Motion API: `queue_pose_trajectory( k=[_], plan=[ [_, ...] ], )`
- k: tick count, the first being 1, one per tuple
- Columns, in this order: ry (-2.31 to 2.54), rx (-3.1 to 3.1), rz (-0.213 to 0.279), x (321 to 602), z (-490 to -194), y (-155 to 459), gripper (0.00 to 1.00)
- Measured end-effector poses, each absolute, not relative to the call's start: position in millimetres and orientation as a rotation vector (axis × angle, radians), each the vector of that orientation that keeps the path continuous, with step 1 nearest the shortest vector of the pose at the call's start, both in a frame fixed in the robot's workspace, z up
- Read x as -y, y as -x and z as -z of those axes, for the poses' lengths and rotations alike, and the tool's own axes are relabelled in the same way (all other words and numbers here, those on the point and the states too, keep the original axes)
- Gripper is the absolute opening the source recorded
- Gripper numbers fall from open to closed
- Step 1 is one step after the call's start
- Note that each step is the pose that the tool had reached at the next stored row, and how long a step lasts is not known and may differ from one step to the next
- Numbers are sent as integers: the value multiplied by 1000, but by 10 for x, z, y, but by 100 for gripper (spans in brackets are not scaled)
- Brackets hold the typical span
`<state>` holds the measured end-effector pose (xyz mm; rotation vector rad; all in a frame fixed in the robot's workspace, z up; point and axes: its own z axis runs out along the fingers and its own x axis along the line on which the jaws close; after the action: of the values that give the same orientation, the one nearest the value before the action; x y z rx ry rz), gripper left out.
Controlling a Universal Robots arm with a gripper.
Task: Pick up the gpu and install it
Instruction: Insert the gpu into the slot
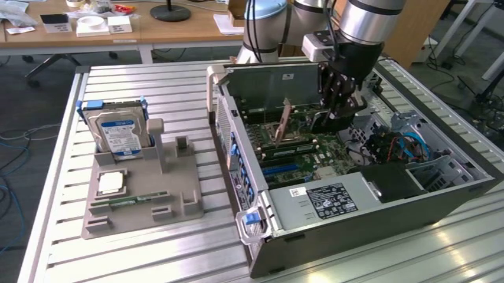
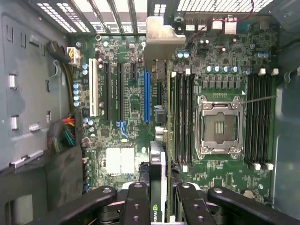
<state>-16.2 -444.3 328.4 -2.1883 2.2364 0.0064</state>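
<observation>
Wooden office desks [image 1: 181,29] stand behind the work area. A slatted metal tabletop [image 1: 141,247] carries an open computer case [image 1: 370,236] lying on its side. Well apart from it, toward the exterior view's left, sits a grey parts tray [image 1: 134,218] with a blue-labelled hard drive [image 1: 118,132] standing in it.

The robot arm [image 1: 366,23] reaches down into the case, over the motherboard [image 2: 117,136].

The gpu [image 1: 284,121] is inside the case, held on edge above the board, with its metal bracket [image 2: 161,42] toward the slotted rear wall. The claw [image 2: 161,208] is partly closed, a finger against each face of the card — a secure hold as far as can be seen.

Step in hand, by judgement: pickup is done and installation is at the alignment stage. The card does not appear seated. In the wrist view it lies just beside the blue expansion slot [image 2: 147,93], between that slot and the nearest memory slots [image 2: 180,117]. Whether this is true offset or camera angle cannot be told. Seating calls for the connector edge square over the slot, the bracket in line with its rear opening, and a straight push down.

Clearances: tight on the memory-slot side and freer toward the black slots. The case walls stand well apart from the claw, and the cable bundle [image 2: 65,133] lies near one wall — away from the card.
</observation>
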Motion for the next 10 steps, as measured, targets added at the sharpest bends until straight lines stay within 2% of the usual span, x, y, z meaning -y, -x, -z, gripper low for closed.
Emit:
queue_pose_trajectory(
  k=[10],
  plan=[
    [2188,-2236,-7,4443,-3214,195,27]
  ],
)
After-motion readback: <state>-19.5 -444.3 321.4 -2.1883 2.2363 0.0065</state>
